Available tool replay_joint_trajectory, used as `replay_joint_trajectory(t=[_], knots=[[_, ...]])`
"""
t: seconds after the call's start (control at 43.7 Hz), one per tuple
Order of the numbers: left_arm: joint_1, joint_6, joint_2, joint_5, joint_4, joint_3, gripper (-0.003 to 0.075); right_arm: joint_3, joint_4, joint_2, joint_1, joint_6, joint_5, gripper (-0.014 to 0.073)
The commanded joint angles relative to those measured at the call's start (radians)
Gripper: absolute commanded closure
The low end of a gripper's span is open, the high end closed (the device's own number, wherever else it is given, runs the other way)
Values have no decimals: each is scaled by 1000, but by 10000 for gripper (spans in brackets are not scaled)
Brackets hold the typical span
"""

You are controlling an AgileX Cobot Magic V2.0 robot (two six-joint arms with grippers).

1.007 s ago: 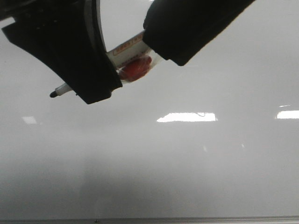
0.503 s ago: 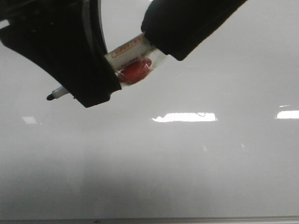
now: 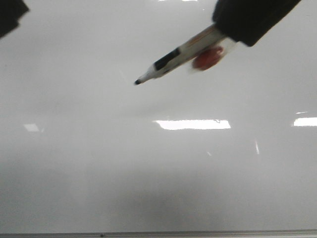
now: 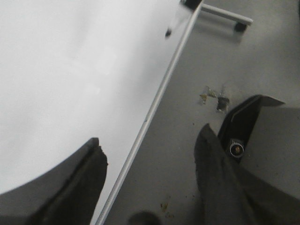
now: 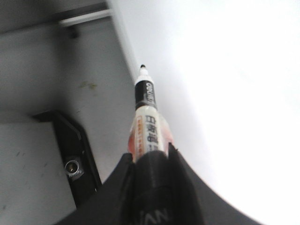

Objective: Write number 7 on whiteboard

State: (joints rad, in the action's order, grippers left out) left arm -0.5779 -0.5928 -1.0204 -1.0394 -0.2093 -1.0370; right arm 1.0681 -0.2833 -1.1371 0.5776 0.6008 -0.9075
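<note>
The right gripper (image 5: 151, 161) is clamped on a marker (image 3: 181, 55), its dark fingers (image 5: 126, 173) closing round the barrel so that the writing end juts well out ahead of them. The black tip (image 3: 137, 82) points away from the fingers towards the whiteboard (image 3: 99, 168); whether it touches the surface cannot be told. Beyond and to every side of the tip in the front view the board lies bare, with wide room below it down to the thin metal edge strip (image 3: 158, 234). No number 7 shows anywhere on it.

In the right wrist view the board's edge runs just beside the marker's tip, and grey table (image 5: 42, 93) spreads on the other side of that edge, where a black bracket (image 5: 75, 159) lies close to the fingers.

The left gripper (image 4: 150, 187) stands wide apart with nothing between its fingers (image 4: 79, 187). It straddles the board's metal edge (image 4: 159, 93), one finger over the board, the other over the table.

The board is glossy, pale grey-white and flat, with bright rectangular reflections (image 3: 193, 124). The marker is a slim cylinder, white with a black band (image 5: 144, 93), printed lettering and a red-orange patch (image 3: 207, 57) near the gripper, tapering to a cone. The fingers are matt black.
</note>
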Motion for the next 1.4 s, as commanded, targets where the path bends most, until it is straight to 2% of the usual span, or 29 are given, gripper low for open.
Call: replay_joint_trajectory(t=[0.0, 0.069, 0.137, 0.229, 0.389, 0.801, 1.19, 1.373], knots=[[82, 29, 114, 81, -45, 29, 311, 16, 29, 65, -86, -187, 48, 658], [143, 50, 176, 115, -47, 72, 311, -38, 24, 92, -151, -265, 97, 658], [196, 57, 231, 152, -61, 108, 311, -105, -31, 111, -188, -279, 186, 660], [237, 57, 284, 176, -66, 138, 311, -128, -90, 108, -182, -272, 270, 660], [245, 57, 292, 181, -66, 142, 313, -97, -161, 69, -163, -244, 415, 660], [245, 57, 292, 198, -66, 142, 312, 92, -163, -159, -163, -244, 433, 660], [245, 57, 292, 198, -66, 142, 313, 103, -163, -278, -163, -245, 543, 660], [245, 57, 292, 199, -66, 142, 313, 103, -156, -294, -191, -245, 533, 659]])
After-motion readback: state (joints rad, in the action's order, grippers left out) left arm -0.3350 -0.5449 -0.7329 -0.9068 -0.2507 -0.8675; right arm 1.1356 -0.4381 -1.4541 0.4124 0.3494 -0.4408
